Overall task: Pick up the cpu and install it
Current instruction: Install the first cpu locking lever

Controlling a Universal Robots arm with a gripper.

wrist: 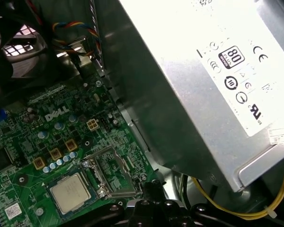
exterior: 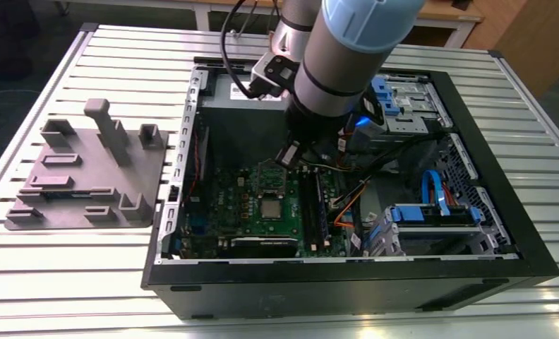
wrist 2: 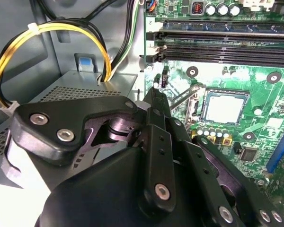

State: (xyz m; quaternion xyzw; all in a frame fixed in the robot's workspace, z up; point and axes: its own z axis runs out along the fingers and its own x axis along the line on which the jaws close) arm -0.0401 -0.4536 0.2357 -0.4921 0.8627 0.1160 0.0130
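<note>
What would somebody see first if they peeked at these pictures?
Probably the big robot arm reaching down into the open computer case on the slatted table. Next, the green motherboard inside, with the shiny square cpu lying in its socket in the middle; both wrist views show it too. The gripper hangs above the board beside the socket, not touching the cpu.

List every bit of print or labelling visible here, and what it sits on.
Silver box-shaped power supply: white label with a badge and certification marks, legible but not transcribed here.
Green motherboard: white logo lettering, not transcribed; small white sticker, too small to read.
Square silvery-grey cpu, lying in the open socket: any top marking is too faint to read.
</note>
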